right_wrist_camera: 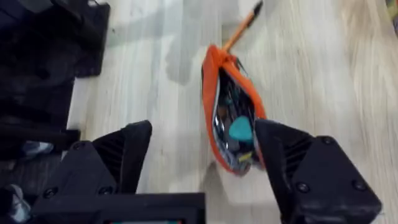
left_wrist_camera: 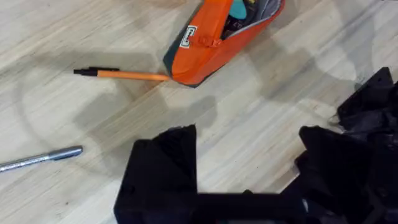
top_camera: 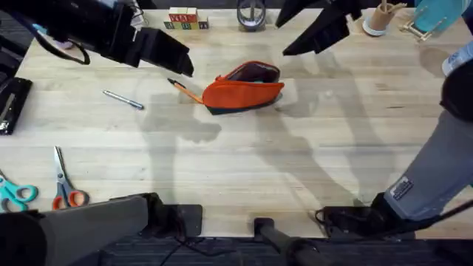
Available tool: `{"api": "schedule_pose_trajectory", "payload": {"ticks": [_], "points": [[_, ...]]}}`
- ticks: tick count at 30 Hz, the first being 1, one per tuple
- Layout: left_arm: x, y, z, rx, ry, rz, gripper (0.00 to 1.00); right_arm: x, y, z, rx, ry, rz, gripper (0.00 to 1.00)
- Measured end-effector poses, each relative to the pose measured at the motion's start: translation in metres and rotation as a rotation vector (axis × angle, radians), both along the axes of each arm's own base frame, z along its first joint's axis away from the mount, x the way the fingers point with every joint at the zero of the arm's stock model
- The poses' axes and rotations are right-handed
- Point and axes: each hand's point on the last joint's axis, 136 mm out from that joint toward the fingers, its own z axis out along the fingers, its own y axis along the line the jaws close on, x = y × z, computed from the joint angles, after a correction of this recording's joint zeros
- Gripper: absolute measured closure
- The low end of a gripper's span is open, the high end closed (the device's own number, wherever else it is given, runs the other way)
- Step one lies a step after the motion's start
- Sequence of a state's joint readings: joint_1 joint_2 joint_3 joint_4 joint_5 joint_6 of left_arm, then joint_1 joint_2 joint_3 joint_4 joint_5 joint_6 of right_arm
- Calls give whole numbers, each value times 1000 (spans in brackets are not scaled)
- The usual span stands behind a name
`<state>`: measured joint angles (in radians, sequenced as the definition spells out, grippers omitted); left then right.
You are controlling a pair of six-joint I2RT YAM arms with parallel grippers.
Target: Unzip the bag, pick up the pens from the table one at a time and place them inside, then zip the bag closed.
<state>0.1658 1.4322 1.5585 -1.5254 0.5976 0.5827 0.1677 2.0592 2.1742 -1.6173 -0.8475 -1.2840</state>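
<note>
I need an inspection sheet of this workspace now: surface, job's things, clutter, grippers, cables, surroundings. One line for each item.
Surface: light wooden table, no spills seen.
Job's things: orange bag unzipped, mouth open, items inside; orange pen lying on the table, its end at the bag's corner; silver pen lying apart, left of the bag.
Clutter: two scissors at the near left; letter blocks and a cup at the far edge.
Grippers: left gripper open, empty; right gripper open, right of the bag.
Cables: a dark cable near the right base.
Surroundings: dark floor and some objects beyond the table's edge.
</note>
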Motion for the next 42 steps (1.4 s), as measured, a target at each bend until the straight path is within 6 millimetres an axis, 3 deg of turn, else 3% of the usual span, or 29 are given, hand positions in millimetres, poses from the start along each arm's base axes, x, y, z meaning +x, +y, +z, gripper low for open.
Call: {"api": "schedule_pose_trajectory", "payload": {"ticks": [14, 26, 35, 42], "points": [[0, 0, 0, 0, 0, 0, 8, -20, -24, 9, -339, 100, -297, 4], [0, 0, 0, 0, 0, 0, 6, -42, -10, 9, -529, 87, -402, 4], [0, 0, 0, 0, 1, 1, 6, -84, -37, 16, -566, 90, -456, 4], [0, 0, 0, 0, 0, 0, 6, -103, -63, -5, -616, 104, -578, 4]]}}
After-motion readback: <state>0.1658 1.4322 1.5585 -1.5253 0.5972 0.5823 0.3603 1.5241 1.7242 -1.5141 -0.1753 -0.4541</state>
